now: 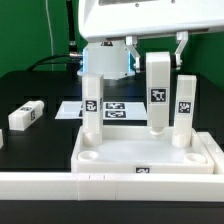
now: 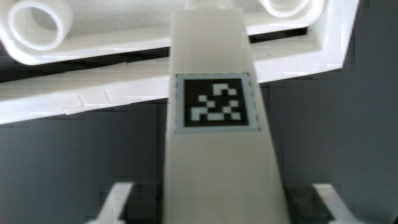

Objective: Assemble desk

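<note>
Exterior view: The desk slab lies flat on the dark table, rim up, just behind a long white rail that runs across the front. Two legs stand upright at the back of the slab, the left leg towards the exterior view's left and the right leg towards its right. Between them, nearer the right leg, the gripper holds a third leg upright by its top end, its fingers pinching it from both sides. The lower end of this held leg is in the air above the slab. A fourth, loose leg lies on its side on the table, well apart from the slab, on the exterior view's left. The marker board lies flat behind the slab.

Wrist view: The held leg runs lengthwise away from the camera, its square tag facing the lens. One finger shows on each side of the leg. Beyond the leg's far end lies the slab's raised rim, with a round socket in the slab.
</note>
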`<state>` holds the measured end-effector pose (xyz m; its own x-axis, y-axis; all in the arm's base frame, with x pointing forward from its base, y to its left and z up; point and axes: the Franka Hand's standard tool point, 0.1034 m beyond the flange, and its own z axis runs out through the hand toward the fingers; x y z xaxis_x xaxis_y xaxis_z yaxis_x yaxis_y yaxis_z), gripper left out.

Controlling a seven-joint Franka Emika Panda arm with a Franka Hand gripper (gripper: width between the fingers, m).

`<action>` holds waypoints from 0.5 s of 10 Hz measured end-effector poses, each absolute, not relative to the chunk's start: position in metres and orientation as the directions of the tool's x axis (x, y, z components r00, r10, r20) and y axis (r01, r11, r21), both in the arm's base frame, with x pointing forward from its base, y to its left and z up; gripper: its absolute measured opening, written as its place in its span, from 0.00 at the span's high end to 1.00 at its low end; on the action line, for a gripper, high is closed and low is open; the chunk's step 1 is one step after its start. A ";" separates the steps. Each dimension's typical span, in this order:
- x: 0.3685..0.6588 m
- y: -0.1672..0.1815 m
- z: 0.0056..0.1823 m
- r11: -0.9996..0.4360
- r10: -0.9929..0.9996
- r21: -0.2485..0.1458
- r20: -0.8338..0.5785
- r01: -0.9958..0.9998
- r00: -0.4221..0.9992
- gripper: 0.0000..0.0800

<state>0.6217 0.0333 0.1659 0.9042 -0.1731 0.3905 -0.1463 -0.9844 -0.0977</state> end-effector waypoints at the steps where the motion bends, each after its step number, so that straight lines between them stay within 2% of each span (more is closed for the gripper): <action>1: 0.621 0.040 0.167 -0.984 -0.178 -0.097 0.470 -0.150 0.865 0.64; 3: 0.610 0.063 0.157 -0.989 -0.147 -0.090 0.467 -0.118 0.872 0.64; 5: 0.607 0.066 0.143 -0.992 -0.128 -0.075 0.453 -0.106 0.882 0.64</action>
<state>0.6072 0.0658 0.1433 0.8825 -0.1283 0.4525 -0.1055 -0.9916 -0.0754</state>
